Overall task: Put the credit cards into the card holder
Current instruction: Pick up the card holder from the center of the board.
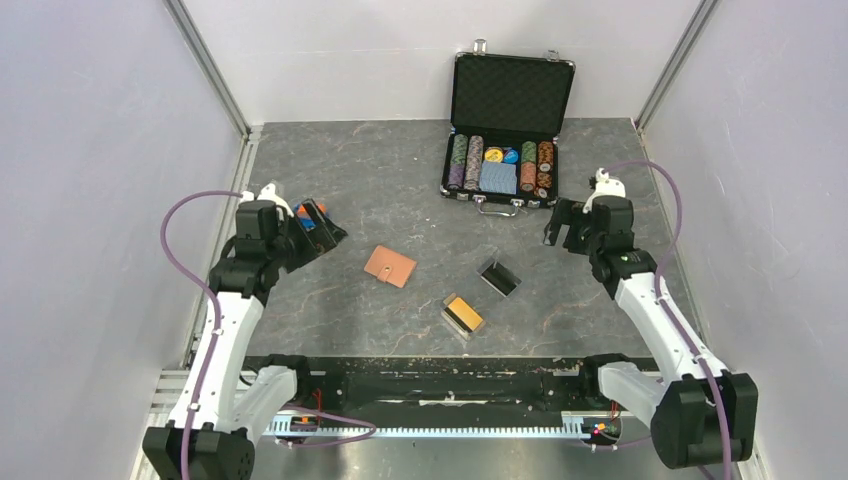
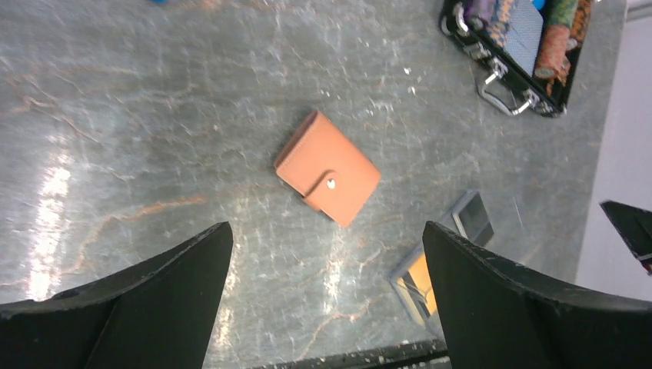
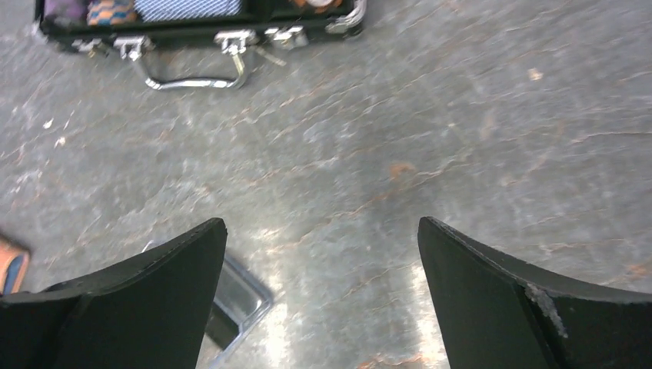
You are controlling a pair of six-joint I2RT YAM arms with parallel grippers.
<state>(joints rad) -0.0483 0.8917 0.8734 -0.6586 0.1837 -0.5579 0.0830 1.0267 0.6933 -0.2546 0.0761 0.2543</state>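
The tan-brown card holder (image 1: 390, 265) lies shut on the table, left of centre; it also shows in the left wrist view (image 2: 328, 169) with its snap tab fastened. Gold-orange credit cards (image 1: 464, 313) sit in a small clear box, and black credit cards (image 1: 498, 276) sit in a second clear box. Both show in the left wrist view, the gold-orange cards (image 2: 421, 278) and the black cards (image 2: 474, 217). My left gripper (image 1: 320, 226) (image 2: 324, 231) is open and empty, above and left of the card holder. My right gripper (image 1: 562, 224) (image 3: 321, 223) is open and empty, right of the black cards' box (image 3: 240, 301).
An open black poker-chip case (image 1: 505, 150) with chips and a blue deck stands at the back, right of centre; its handle shows in the right wrist view (image 3: 192, 73). White walls close in the left, back and right. A black rail (image 1: 430, 385) runs along the near edge.
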